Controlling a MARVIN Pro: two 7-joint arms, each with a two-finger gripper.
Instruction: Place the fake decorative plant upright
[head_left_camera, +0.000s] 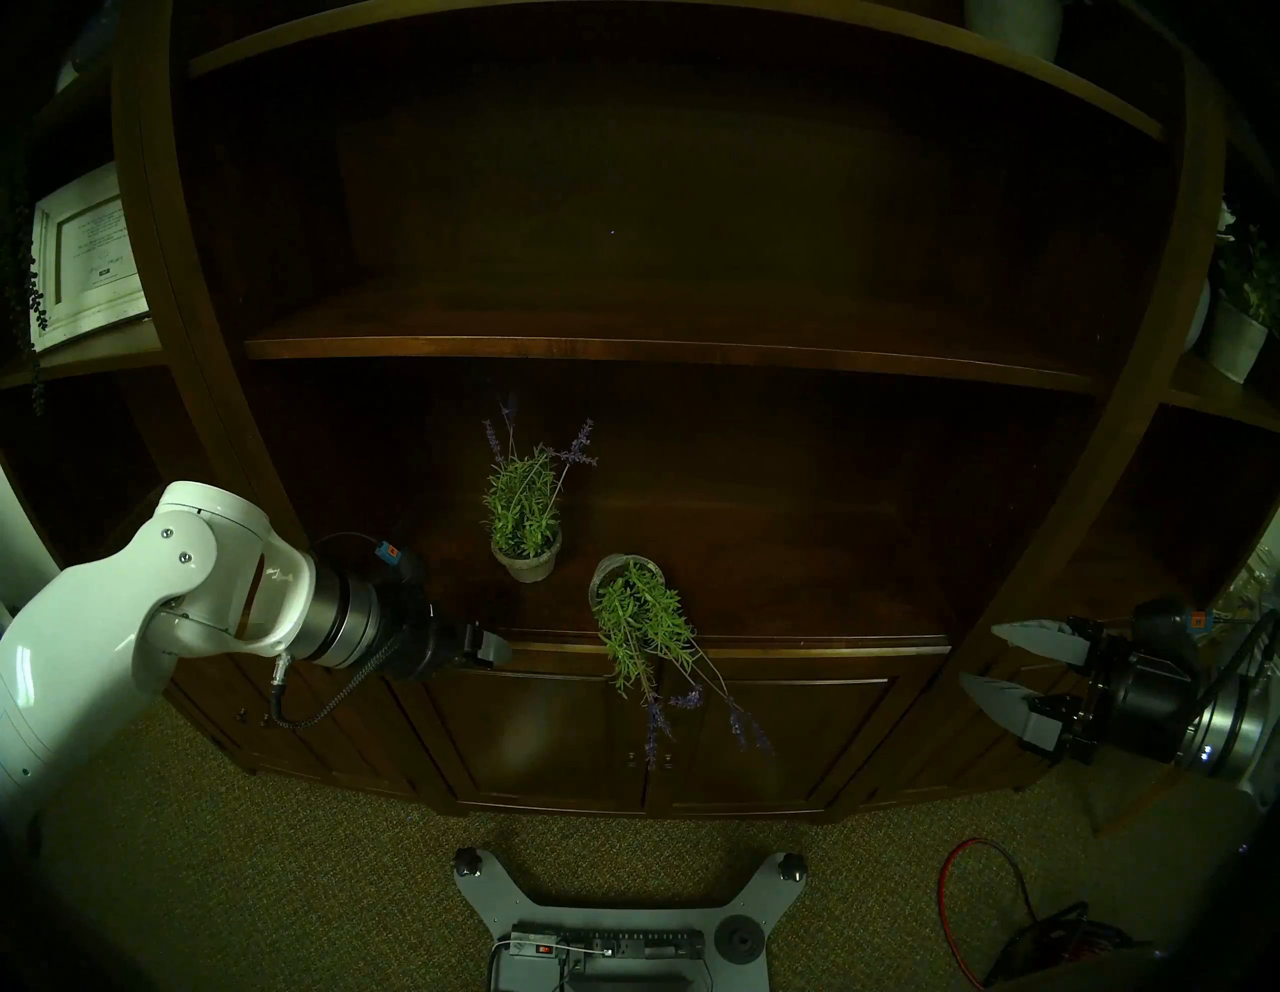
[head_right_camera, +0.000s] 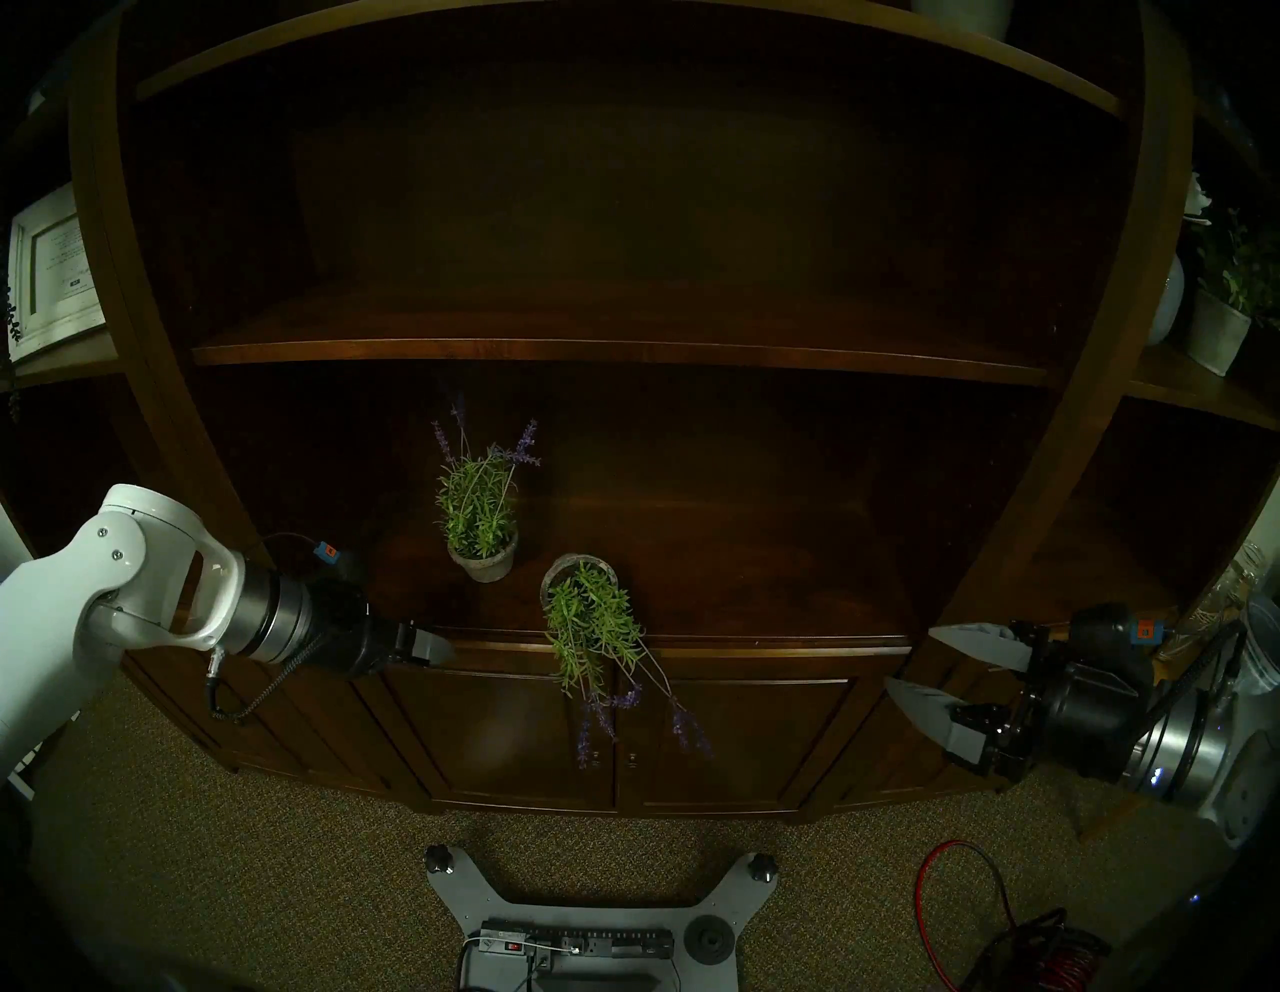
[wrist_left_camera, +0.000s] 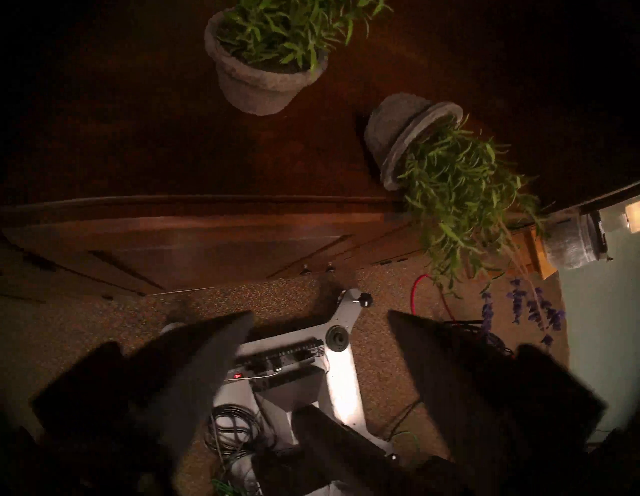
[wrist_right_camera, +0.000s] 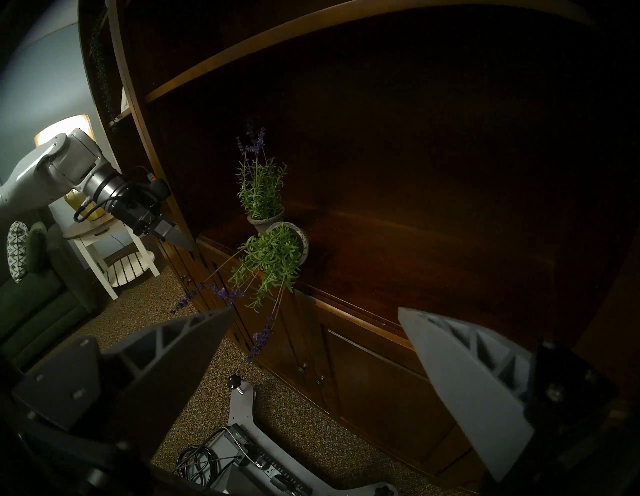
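Toppled plant (head_left_camera: 641, 627) lies on the shelf (head_left_camera: 796, 596) ledge, stems hanging over the front edge, pot rearward. My left gripper (head_left_camera: 493, 650), opening and empty, is nearer, just left; right gripper (head_left_camera: 987, 658) waits wide.

No legible text found. The framed document (head_left_camera: 86, 260) on the left shelf carries printed lines too small to read. The orange tags (head_left_camera: 389, 552) on both wrist connectors bear marks that cannot be made out.
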